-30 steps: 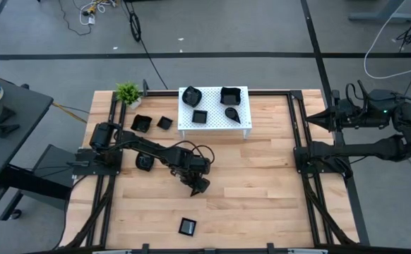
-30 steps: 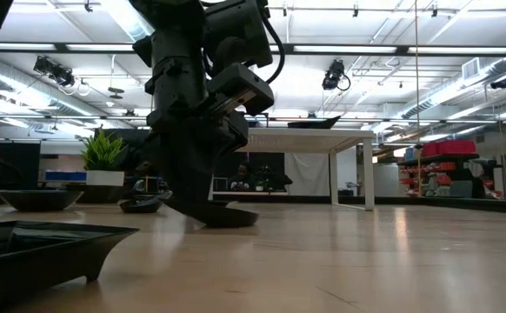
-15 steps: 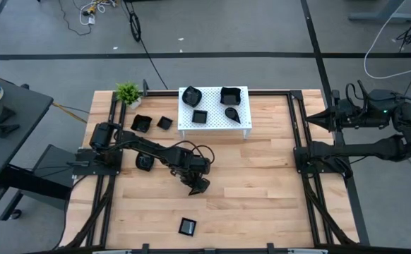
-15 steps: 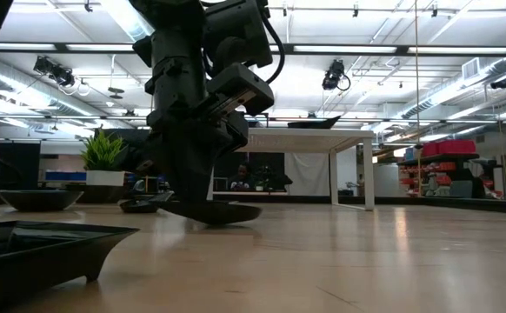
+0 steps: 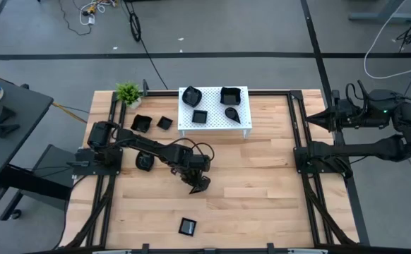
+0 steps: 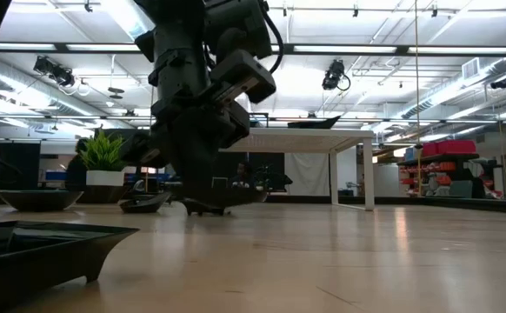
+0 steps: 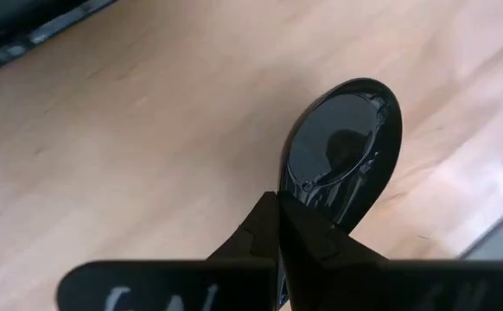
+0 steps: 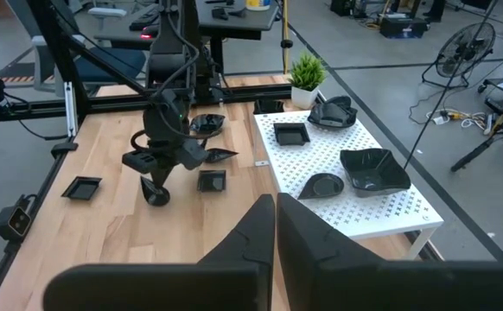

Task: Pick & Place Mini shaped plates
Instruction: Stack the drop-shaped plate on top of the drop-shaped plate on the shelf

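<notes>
Left gripper is clamped on the rim of a teardrop plate at mid-table. Lift straight up (thin edge grip, could pivot), then carry to the white stand. Right gripper closed, parked at the table's right edge.

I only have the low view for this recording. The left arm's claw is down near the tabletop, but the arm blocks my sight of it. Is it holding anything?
Observer: Yes. The left wrist view shows the left claw shut on the narrow end of a glossy black teardrop plate.
Operator: Where on the table is that?
Observer: In the high view it is near the middle of the table, on the near side of the white stand, which carries four plates.
Operator: And the right arm?
Observer: It is parked at the table's right side. Its wrist view shows the right claw shut with nothing in it.
</notes>
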Controlling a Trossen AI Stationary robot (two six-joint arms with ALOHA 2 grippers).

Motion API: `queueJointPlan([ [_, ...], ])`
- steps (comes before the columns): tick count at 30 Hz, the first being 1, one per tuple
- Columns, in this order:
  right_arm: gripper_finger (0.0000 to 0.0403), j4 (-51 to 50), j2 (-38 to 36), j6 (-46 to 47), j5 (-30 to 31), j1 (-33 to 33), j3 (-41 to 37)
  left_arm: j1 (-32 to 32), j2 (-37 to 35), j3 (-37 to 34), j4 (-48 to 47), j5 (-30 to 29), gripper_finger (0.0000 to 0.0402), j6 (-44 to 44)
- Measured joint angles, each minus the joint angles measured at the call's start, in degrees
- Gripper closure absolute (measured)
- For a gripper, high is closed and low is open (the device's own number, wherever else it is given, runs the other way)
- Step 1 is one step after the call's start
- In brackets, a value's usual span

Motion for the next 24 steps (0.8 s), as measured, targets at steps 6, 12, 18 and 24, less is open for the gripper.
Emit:
queueJointPlan([
  [6,0.0383,0.0,0.0,0.0,0.0,0.0,0.0,0.1,-2.2,0.9,-0.1,-0.1,0.0398,-0.1],
  [12,0.0383,0.0,0.0,0.0,0.0,0.0,0.0,1.7,-5.2,2.2,-0.7,-0.9,0.0397,-0.7],
  [18,0.0383,0.0,0.0,0.0,0.0,0.0,0.0,4.0,-7.7,4.6,-1.1,-3.3,0.0398,-2.3],
  [24,0.0383,0.0,0.0,0.0,0.0,0.0,0.0,7.1,-7.7,9.3,-0.2,-7.0,0.0398,-3.8],
])
